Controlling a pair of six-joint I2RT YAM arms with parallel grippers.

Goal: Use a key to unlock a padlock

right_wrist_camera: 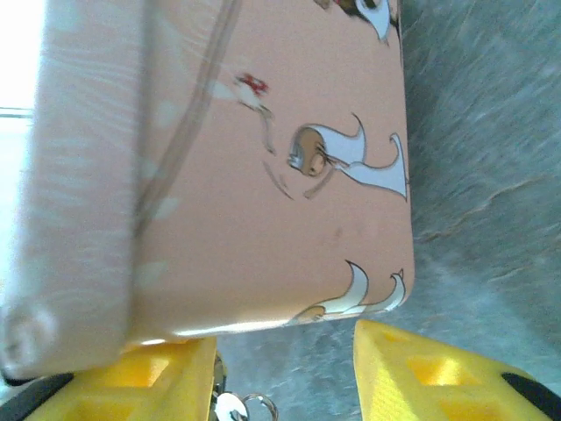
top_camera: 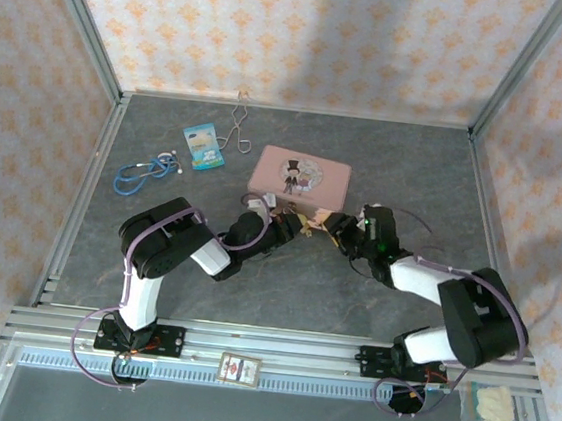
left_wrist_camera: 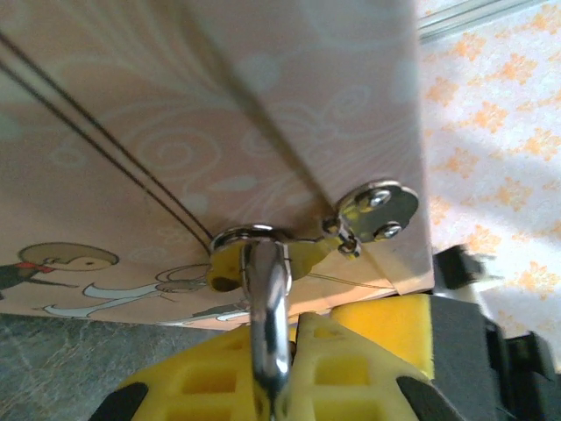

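The padlock's silver shackle (left_wrist_camera: 266, 289) rises between the yellow fingers of my left gripper (left_wrist_camera: 276, 338), which is shut on it; the brass body is hidden between them. The shackle's top sits at the ring of the pink tin's (left_wrist_camera: 175, 132) clasp (left_wrist_camera: 377, 209). In the top view my left gripper (top_camera: 290, 224) and right gripper (top_camera: 333, 226) meet at the front edge of the pink tin (top_camera: 300, 175). My right gripper (right_wrist_camera: 285, 351) is open under the tin's corner (right_wrist_camera: 289, 193). The silvery key (right_wrist_camera: 230, 410) with a small ring lies beside its left finger (right_wrist_camera: 166, 377).
Behind the tin to the left lie a blue packet (top_camera: 203, 146), a coiled blue cord (top_camera: 144, 173) and long silver wire tongs (top_camera: 238, 126). A small card (top_camera: 239, 368) rests on the front rail and a clear bag (top_camera: 490, 403) at the near right.
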